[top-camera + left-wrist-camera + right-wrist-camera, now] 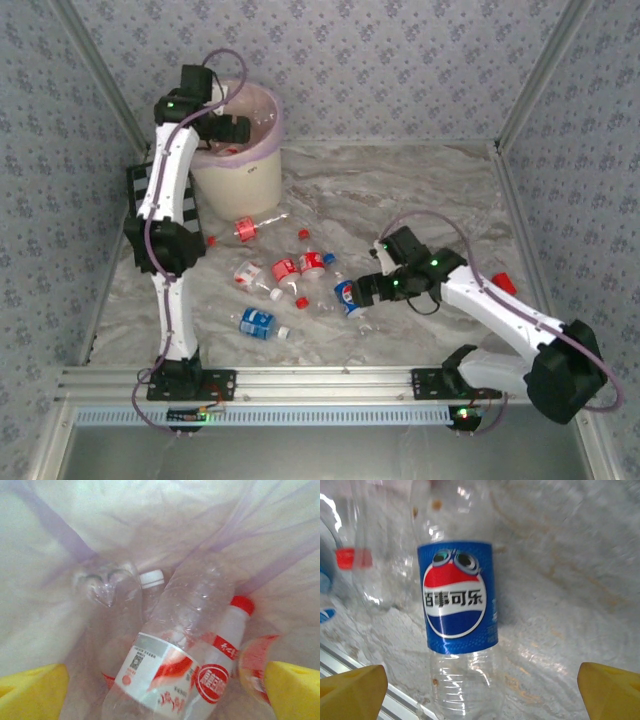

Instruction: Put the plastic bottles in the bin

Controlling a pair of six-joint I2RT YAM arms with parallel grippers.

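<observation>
The bin [262,160], cream-white with a pink bag [150,520], stands at the back left. My left gripper [232,128] hangs open over its mouth. Below its yellow fingertips [32,690] lie a red-and-white-labelled bottle [165,672], a red-capped bottle [227,645] and a white-capped one [151,580]; nothing sits between the fingers. Several plastic bottles [285,268] lie scattered on the table. My right gripper [362,290] is open just right of a blue-labelled Pepsi bottle [347,297]. That bottle [457,600] lies on the table, its clear end between the spread fingertips [610,690].
A black-and-white checkerboard [140,185] leans left of the bin, behind the left arm. Red caps [304,234] top some of the bottles on the marble tabletop. A red object [503,283] lies beside the right arm. Patterned walls close in three sides, and an aluminium rail [320,380] runs along the near edge.
</observation>
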